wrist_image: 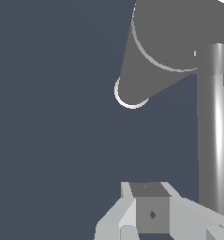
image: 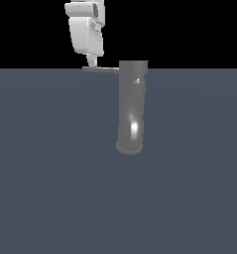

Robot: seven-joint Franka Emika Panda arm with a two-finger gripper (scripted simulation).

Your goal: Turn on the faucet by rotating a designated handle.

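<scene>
Tall grey faucet [image: 132, 106] upright on the dark table [image: 50, 198], base ring touching the surface, bright highlight low on the cylinder. Thin flat handle [image: 101, 69] projecting level from the top toward the exterior view's left. White tool [image: 91, 62] hanging directly above the handle's outer end, fingertip at or just over the bar; contact not discernible. Opening of the tool impossible to tell. In the wrist view, handle [wrist_image: 212, 126] running past the tool [wrist_image: 151, 211], faucet [wrist_image: 169, 47] beyond.
</scene>
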